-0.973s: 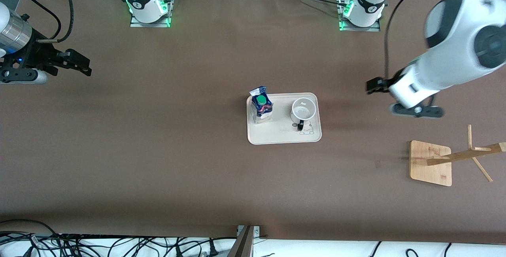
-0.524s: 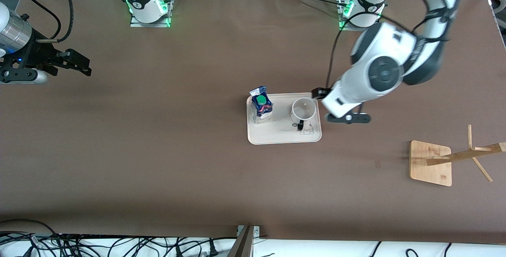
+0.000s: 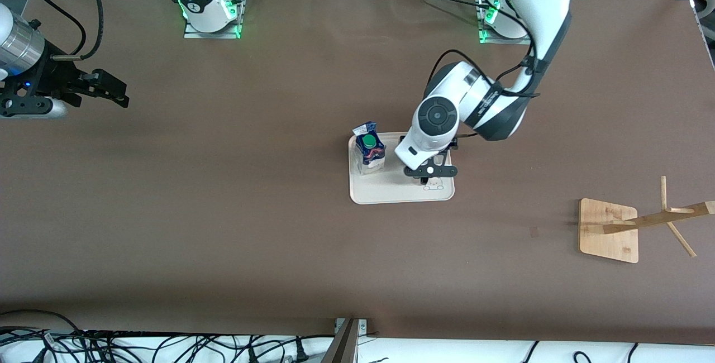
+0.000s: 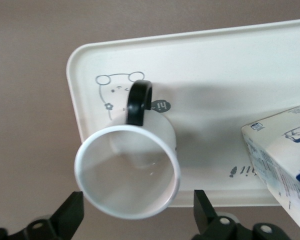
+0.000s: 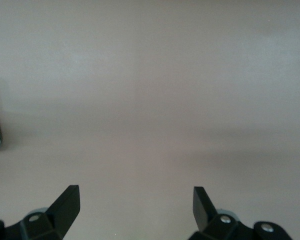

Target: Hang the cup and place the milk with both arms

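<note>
The white cup (image 4: 127,175) with a black loop handle (image 4: 139,102) stands upright on a cream tray (image 3: 391,192) in the middle of the table. In the front view the left arm's hand covers it. My left gripper (image 3: 430,170) is open over the cup; in the left wrist view (image 4: 136,216) its fingers (image 4: 70,215) stand on either side of the rim, apart from it. The blue and white milk carton (image 3: 368,152) with a green cap stands on the same tray toward the right arm's end, and also shows in the left wrist view (image 4: 282,160). My right gripper (image 3: 109,92) waits, open and empty (image 5: 135,210), over bare table.
A wooden rack with a square base (image 3: 609,230) and slanted pegs (image 3: 665,215) stands at the left arm's end of the table, nearer the front camera than the tray. Cables lie along the front edge (image 3: 167,346).
The left arm has swung from the rack's end of the table to the tray, and its gripper now hangs over the cup. The right arm has not moved.
</note>
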Available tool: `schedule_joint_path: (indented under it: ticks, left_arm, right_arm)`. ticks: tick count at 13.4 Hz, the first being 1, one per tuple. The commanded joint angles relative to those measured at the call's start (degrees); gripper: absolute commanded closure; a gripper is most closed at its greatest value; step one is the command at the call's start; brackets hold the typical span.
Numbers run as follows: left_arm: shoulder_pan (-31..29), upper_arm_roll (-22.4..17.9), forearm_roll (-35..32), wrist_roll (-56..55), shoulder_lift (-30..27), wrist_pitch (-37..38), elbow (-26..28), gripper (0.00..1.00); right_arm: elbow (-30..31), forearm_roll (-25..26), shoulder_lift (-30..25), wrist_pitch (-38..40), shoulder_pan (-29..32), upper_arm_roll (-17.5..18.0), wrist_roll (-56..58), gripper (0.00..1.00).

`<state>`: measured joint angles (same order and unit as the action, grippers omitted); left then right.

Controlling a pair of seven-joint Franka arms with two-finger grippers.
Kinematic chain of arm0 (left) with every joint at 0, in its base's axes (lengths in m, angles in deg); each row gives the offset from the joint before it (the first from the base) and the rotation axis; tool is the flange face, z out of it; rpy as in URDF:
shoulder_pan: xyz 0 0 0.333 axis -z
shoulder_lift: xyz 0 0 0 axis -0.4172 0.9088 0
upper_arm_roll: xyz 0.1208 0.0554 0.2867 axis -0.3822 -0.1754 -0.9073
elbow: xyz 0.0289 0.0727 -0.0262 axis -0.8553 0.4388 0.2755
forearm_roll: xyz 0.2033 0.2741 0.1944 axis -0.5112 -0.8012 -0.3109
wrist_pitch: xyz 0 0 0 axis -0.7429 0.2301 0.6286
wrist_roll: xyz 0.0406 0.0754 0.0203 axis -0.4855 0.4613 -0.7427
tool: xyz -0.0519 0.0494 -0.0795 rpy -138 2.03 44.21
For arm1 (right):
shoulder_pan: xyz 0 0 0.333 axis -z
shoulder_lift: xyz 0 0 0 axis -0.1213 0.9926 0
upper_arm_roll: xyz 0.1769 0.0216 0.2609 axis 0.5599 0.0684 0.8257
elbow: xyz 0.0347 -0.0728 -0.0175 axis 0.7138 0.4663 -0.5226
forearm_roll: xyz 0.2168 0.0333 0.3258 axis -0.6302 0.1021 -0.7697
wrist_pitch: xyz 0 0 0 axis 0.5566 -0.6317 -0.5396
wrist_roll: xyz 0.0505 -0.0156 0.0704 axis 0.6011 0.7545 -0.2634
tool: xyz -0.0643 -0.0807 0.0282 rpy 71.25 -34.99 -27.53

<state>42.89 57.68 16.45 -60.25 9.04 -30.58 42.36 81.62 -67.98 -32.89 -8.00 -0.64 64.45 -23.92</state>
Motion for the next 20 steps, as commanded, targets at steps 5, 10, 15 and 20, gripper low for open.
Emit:
schedule_joint_path:
  ticks: [5,10,15,20]
  left_arm:
    - [0.7,-0.1,-1.5,-0.9,2.6,-5.3,0.7,0.73]
    - [0.3,-0.1,-1.4,-0.2,1.6,-4.7,0.0,1.0]
    - [-3.2,-0.8,-1.3,0.0,-9.9,7.0,-1.1,1.0]
    - [-15.8,-0.7,-1.1,13.4,-16.6,14.2,-6.7,1.0]
  right_arm:
    - [-0.8,-1.2,0.0,1.2,0.5,0.2,-0.2,0.0]
    - [-1.0,-0.5,0.0,1.1,0.4,0.5,0.0,0.0]
    - [-1.0,-0.6,0.7,0.1,0.1,0.5,1.2,0.0]
    - [-1.0,-1.0,2.7,6.6,-2.1,6.3,2.1,0.0]
